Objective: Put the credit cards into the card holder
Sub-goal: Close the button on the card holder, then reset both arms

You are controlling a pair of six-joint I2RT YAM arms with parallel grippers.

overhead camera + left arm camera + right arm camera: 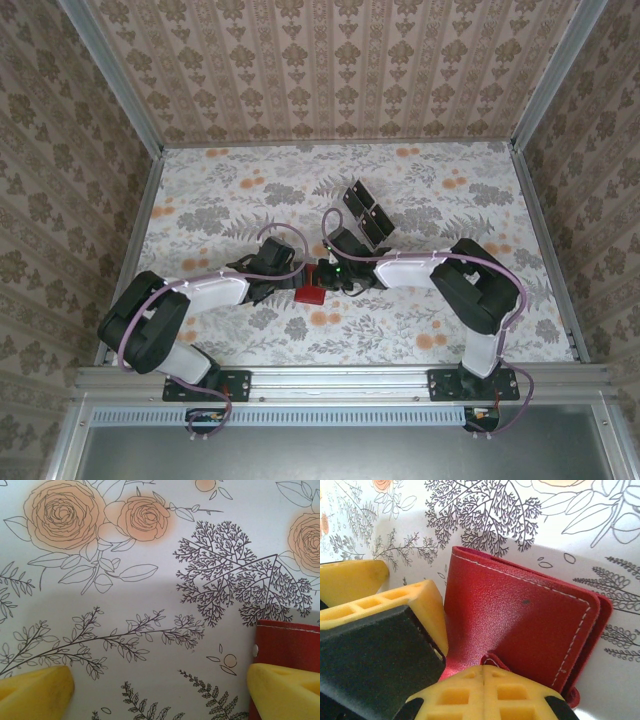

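Card holder pinched at centre frame
My right gripper (pixel 484 670) is clamped on the small red leather folding card holder (pixel 520 625); my left gripper (pixel 160 677) gapes beside it; glossy black rectangular credit cards (pixel 368 213) lie above it, apart

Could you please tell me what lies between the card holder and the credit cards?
In the top view, the right hand and its wrist lie between the card holder and credit cards.
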